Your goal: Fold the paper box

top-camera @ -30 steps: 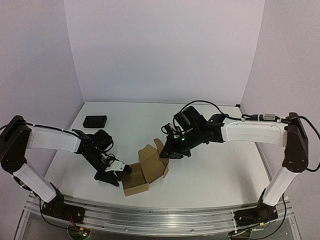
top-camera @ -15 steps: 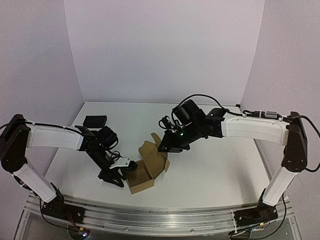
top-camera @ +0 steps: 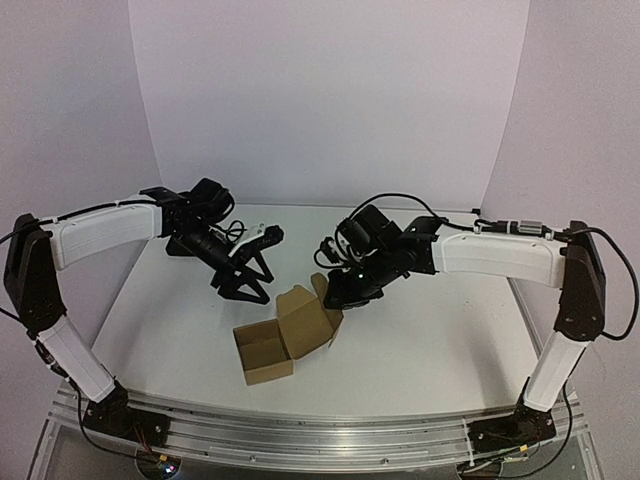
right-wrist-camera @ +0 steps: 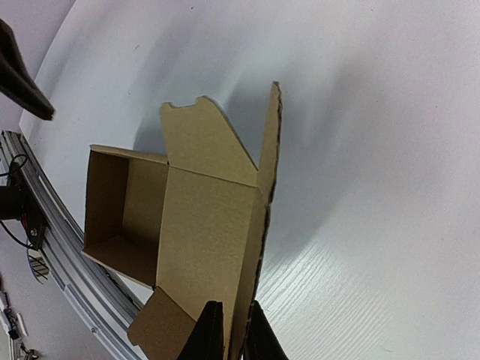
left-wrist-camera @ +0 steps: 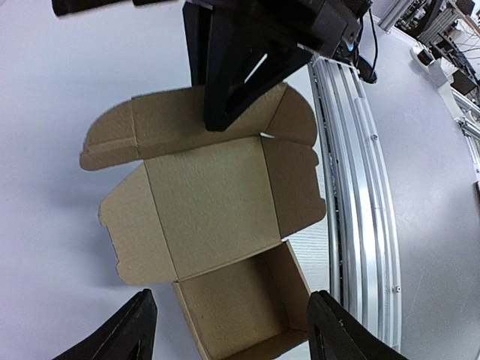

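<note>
My right gripper (right-wrist-camera: pixel 229 334) is pinching almost shut on the thin edge of the end flap (left-wrist-camera: pixel 187 120) of the paper box (top-camera: pixel 285 335), at the box's far right side. My left gripper (top-camera: pixel 243 290) is hanging with its fingers wide apart and holding nothing. It is raised over the table (top-camera: pixel 430 340), far and left of the box and apart from it. The box is sitting open in the near middle of the table. Its tray (left-wrist-camera: pixel 247 307) is lying nearest the rail (left-wrist-camera: pixel 352 187), and its lid (left-wrist-camera: pixel 210 202) is rising toward the far right.

Here is what I am worrying about. One small pinch on one flap is all that is holding the cardboard, and nothing is pressing the tray down. If I swing the lid over, I am judging that the whole box may slide or tip toward the near edge instead of folding at its crease. The flap could also bend or slip out of the jaws. The wings (left-wrist-camera: pixel 296 187) on the lid may end up catching outside the tray walls rather than tucking in.

I am counting one paper box, with one tray, one lid, two wings on the lid and one end flap with a rounded ear at each end. I am also counting two grippers, one table and one rail.
</note>
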You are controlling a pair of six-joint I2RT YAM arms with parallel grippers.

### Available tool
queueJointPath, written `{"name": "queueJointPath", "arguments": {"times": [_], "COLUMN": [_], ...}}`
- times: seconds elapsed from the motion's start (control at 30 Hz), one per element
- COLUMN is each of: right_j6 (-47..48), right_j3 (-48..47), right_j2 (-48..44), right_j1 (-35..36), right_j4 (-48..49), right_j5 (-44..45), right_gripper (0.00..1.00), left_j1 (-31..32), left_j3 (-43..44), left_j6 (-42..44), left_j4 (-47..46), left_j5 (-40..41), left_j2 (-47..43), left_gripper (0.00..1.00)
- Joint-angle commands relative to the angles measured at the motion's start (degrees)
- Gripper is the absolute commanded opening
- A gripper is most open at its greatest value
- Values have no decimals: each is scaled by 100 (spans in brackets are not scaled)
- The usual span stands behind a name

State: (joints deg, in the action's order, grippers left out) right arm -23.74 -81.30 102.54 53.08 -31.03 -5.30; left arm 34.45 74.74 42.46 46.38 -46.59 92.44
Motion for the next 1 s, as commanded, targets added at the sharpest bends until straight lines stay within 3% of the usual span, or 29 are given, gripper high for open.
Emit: {"name": "queueJointPath", "arguments": {"times": [0.0,0.1,0.23,0.37,0.5,0.6,0.7,0.87,0.97], "right_j6": [269,431,938,1308,1482,1512,1483,1271,936], "right_j3": [-278,-319,-499,-630,-690,-687,-688,-645,-604], "right_j2": [-38,-73,-8,20,18,33,44,-8,-115], "right_j1": [34,35,31,36,35,33,29,32,10], "right_j4": [-88,-88,-88,-83,-86,-87,-88,-91,-117], "right_j5": [73,14,-411,-586,-567,-511,-361,198,545], "right_gripper": [12,12,12,12,11,11,11,14,26], "left_j1": [44,13,48,107,23,18,24,19,18], "left_j3": [92,99,358,970,1150,1123,1245,1044,684], "left_j6": [-115,-672,-746,-819,-896,-911,-1053,-1142,-1633], "left_j4": [-30,-851,-1074,-225,-171,-231,-53,233,-164], "left_j5": [121,806,901,881,962,572,219,-28,374], "left_j2": [294,364,767,1524,1817,1727,1711,1507,1254], "left_gripper": [71,77,85,82,75,62,38,4,0]}}
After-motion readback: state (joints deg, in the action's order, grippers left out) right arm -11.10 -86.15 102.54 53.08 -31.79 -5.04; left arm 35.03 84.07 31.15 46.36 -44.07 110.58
